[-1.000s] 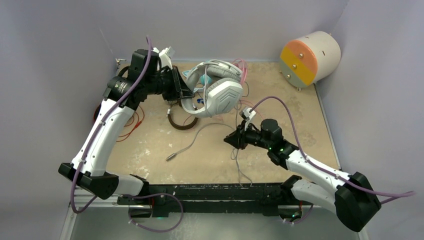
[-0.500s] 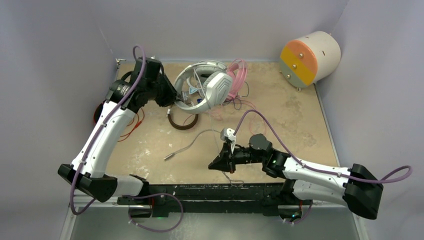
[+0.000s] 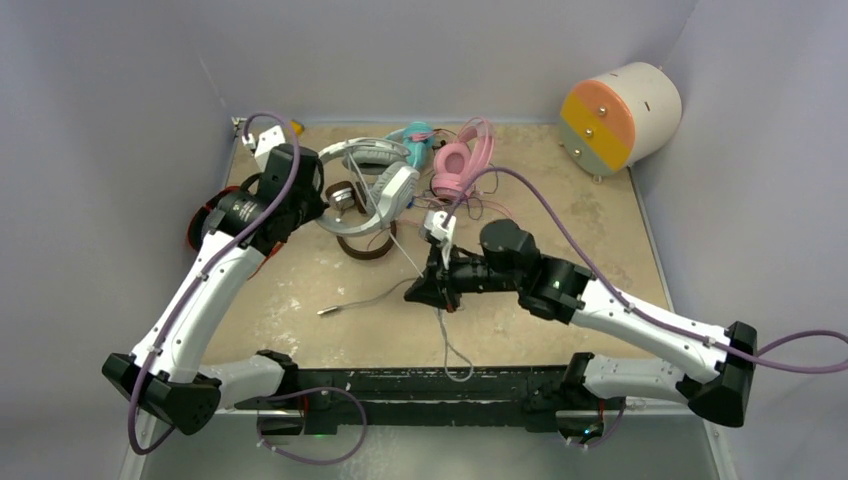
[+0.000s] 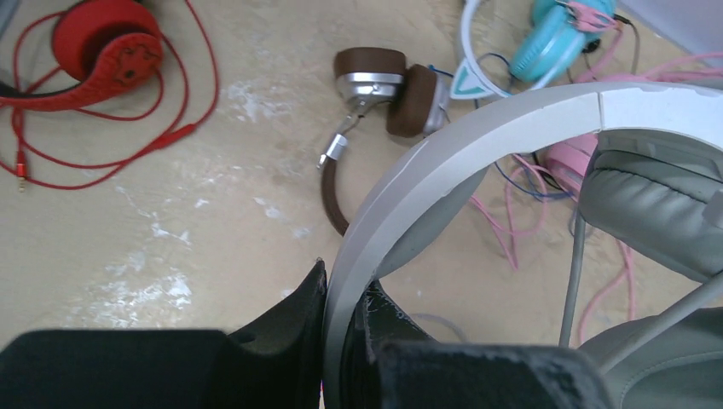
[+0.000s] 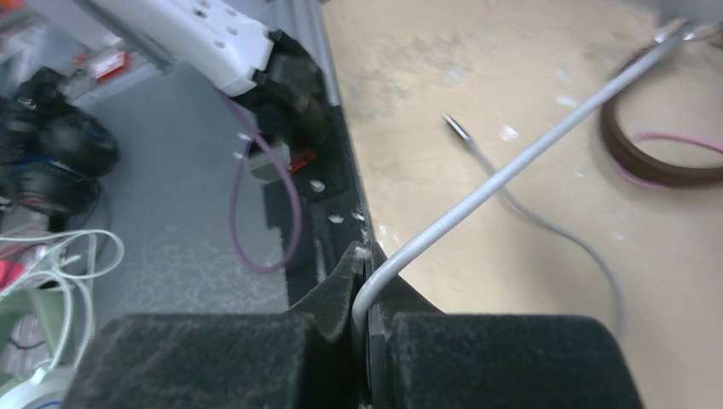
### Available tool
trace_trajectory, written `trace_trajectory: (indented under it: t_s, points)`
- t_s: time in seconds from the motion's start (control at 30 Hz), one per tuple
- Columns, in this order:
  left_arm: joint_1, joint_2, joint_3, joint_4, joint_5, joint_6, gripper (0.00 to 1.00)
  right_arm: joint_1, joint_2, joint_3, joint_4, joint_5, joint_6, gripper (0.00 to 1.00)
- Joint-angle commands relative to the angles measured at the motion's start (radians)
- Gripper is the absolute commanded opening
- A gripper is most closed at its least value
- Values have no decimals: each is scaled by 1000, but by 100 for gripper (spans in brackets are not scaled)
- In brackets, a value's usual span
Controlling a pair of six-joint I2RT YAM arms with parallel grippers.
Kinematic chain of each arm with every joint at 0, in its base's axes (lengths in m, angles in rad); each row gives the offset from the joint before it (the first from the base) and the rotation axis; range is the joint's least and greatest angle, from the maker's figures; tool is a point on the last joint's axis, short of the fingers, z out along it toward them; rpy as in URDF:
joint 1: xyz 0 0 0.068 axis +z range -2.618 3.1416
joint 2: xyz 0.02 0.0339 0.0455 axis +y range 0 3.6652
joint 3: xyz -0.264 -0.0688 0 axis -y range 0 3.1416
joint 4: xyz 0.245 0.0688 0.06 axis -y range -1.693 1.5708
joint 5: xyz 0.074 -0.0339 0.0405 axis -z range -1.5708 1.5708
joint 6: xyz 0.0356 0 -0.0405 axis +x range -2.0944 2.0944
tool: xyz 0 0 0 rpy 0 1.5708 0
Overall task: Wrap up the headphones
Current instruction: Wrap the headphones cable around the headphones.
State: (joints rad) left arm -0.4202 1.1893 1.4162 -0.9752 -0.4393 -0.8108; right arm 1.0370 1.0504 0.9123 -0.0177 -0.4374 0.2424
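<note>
Looking down from overhead, I saw the left gripper (image 3: 320,200) clamped on the grey-white headphones (image 3: 375,182) at the table's (image 3: 570,210) far left, arm outstretched. Left wrist: the headband (image 4: 460,145) sat pinched between the fingers (image 4: 286,315). Right wrist: the right gripper (image 5: 362,273) was closed on their taut grey cable (image 5: 511,166).

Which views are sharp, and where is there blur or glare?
Top view: even soft light, no glare, faint shadows. Left wrist view: left claw blurred at the bottom edge, red headphones sharp. Right wrist view: right claw blurred, grey cable soft close to it.
</note>
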Motion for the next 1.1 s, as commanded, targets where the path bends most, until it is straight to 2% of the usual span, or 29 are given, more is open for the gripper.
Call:
trace_trajectory:
  t_s: [0.0, 0.07, 0.2, 0.33, 0.47, 0.63, 0.73, 0.83, 0.93, 1.07]
  points:
    - [-14, -4, -62, 138, -281, 32, 0, 20, 83, 272, -399, 142, -159, 0]
    - [-53, -10, -112, 134, -331, 64, 0, 20, 125, 377, -506, 268, -193, 0]
    - [-142, 10, -170, 83, -424, 83, 0, 20, 185, 487, -591, 388, -238, 3]
    - [-175, 41, -194, 37, -387, 90, 0, 20, 212, 496, -581, 531, -281, 10]
    - [-178, 39, -228, 89, -225, 158, 0, 20, 217, 426, -497, 730, -306, 10]
    - [-186, 77, -237, 130, 70, 315, 0, 20, 178, 318, -285, 804, -413, 10]
    - [-189, 90, -236, 119, 156, 332, 0, 20, 172, 275, -225, 877, -427, 13]
    - [-190, 90, -231, 106, 240, 343, 0, 20, 179, 229, -142, 1046, -440, 21]
    - [-192, 84, -225, 82, 379, 373, 0, 16, 196, 193, -72, 1167, -472, 23]
    - [-200, 55, -245, 56, 475, 400, 0, 10, 216, 176, -41, 1192, -495, 24]
